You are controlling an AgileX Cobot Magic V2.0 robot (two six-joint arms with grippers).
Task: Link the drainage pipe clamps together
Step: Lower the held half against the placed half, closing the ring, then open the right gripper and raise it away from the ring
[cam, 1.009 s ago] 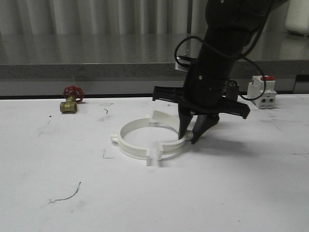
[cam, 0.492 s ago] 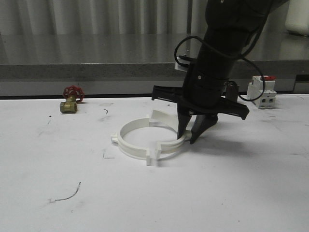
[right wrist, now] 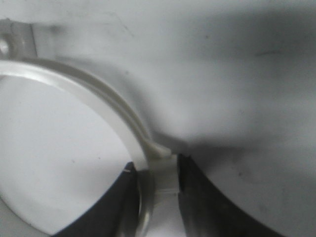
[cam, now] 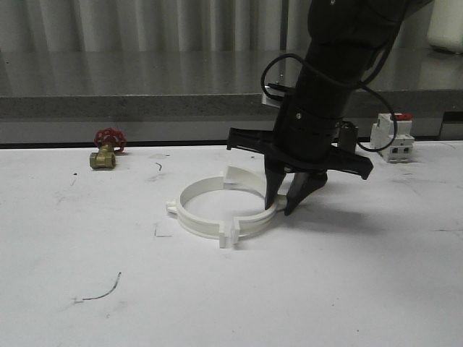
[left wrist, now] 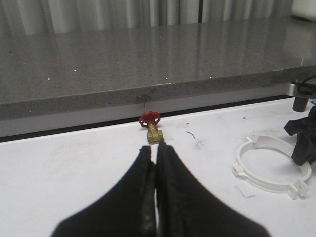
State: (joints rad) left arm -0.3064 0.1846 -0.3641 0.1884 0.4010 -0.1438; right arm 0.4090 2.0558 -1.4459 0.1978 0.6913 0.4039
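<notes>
Gripping smooth white plastic clamps [cam: 221,210], right hand [cam: 286,206].

The table [cam: 304,289] lies bare from about 4 through 8 o'clock of the clamps [cam: 210,213], giving open passage along the near side. The right gripper [cam: 286,206] and its arm block the ring's 3 o'clock side, jaws astride the band. Farther off, a valve [cam: 106,149] stands at 10 o'clock and a breaker [cam: 393,138] at 2, before the raised ledge [cam: 145,108].
</notes>
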